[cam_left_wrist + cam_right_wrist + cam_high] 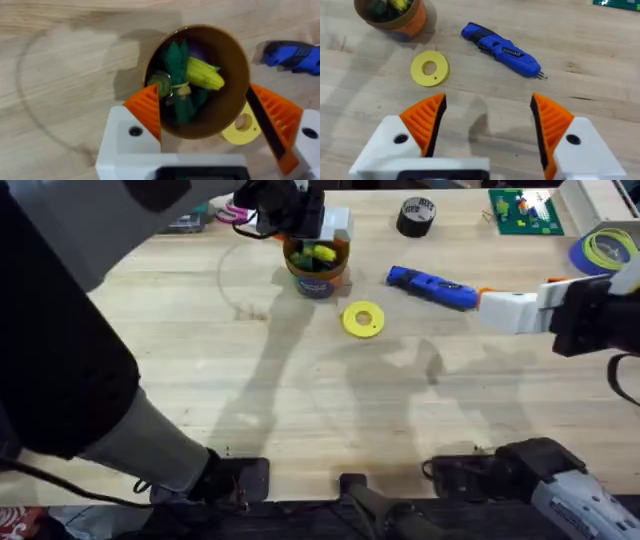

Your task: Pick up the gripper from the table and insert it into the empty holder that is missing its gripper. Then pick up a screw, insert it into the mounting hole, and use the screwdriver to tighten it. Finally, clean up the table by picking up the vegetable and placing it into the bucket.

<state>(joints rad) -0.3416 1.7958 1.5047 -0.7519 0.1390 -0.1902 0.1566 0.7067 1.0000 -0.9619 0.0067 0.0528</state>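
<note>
Left gripper [212, 130] spread wide above the bucket [317, 265] at twelve o'clock, right gripper [487, 122] wide too, bare tabletop [300, 400] below.

On the counter [300, 400] stand one bucket [317, 272], one blue screwdriver [432, 286], one round yellow disc [362, 319] with a centre hole, and one black tape roll [416, 216]; at the far edge lie one green circuit board [524, 210] and one coil of blue and yellow tape [605, 250]. Inside the bucket sit several vegetables [202, 75], among them a yellow corn cob and a green leafy one; two robot arms reach over the counter, each with two orange-padded fingers [427, 120].
</note>
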